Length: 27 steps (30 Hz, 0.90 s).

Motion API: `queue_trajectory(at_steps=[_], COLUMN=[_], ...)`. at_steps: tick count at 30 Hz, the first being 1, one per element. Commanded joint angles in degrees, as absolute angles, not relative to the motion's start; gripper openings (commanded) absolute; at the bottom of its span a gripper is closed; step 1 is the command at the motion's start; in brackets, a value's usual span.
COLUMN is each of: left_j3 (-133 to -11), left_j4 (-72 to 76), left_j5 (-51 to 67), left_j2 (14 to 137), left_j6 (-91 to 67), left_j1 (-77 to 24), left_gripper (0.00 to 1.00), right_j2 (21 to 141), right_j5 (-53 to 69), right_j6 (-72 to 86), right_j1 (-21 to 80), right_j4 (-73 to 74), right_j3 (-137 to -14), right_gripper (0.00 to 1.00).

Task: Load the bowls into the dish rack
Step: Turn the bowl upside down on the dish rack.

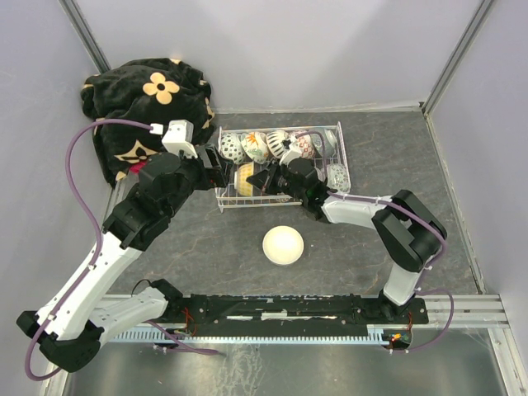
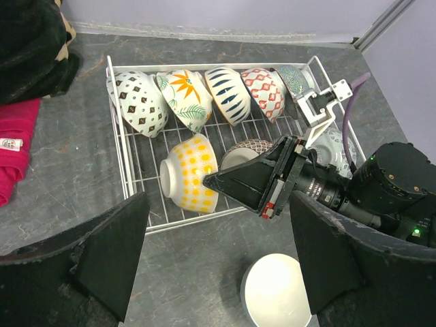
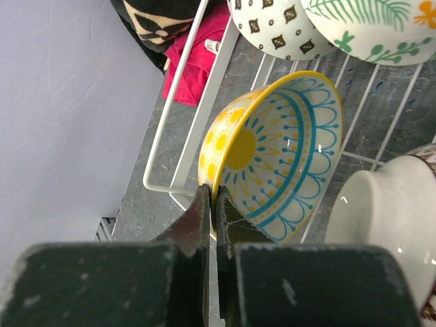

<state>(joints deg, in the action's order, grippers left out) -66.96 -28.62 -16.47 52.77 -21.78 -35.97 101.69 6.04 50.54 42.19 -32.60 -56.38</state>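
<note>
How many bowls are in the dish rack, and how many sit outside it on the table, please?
Bowls in the dish rack: 8
Bowl on the table: 1
Total: 9

Before me: white wire dish rack (image 2: 120,146) holds patterned bowls (image 2: 139,102) on edge along its far side, yellow sunburst bowl (image 2: 187,176) tilted at front; cream bowl (image 2: 276,291) lies outside.

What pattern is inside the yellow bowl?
The bowl has a yellow sun and blue scalloped rings; right wrist view.
</note>
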Motion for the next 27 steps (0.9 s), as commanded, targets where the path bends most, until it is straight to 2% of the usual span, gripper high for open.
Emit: queue_trajectory(at_steps=[1,6,12,21,27], left_j3=[-67.7,-67.7,-67.5,-67.4,-67.6], left_j4=[-25.8,-25.7,-25.6,-25.5,-25.5], left_j5=[-16.9,-16.8,-16.6,-16.4,-16.1], left_j2=[52.7,52.7,52.9,52.9,53.1], left_j6=[-19.7,-19.7,-19.7,-19.8,-19.9], left_j1=[-35.6,-35.6,-35.6,-35.6,-35.7], left_gripper=[0.9,0.9,0.9,0.9,0.9], right_j2=[97.9,96.5,94.2,91.6,89.1], right_j5=[5.0,4.1,1.8,-1.1,-0.6], right_j6=[49.4,48.5,47.0,46.0,45.1], right_j1=[41.2,40.7,40.5,40.6,40.4], right_j4=[-31.0,-27.7,-20.7,-12.3,-10.5], right_j3=[-54.1,-53.1,-53.0,-52.7,-52.3], right_gripper=[0.02,0.02,0.08,0.1,0.19])
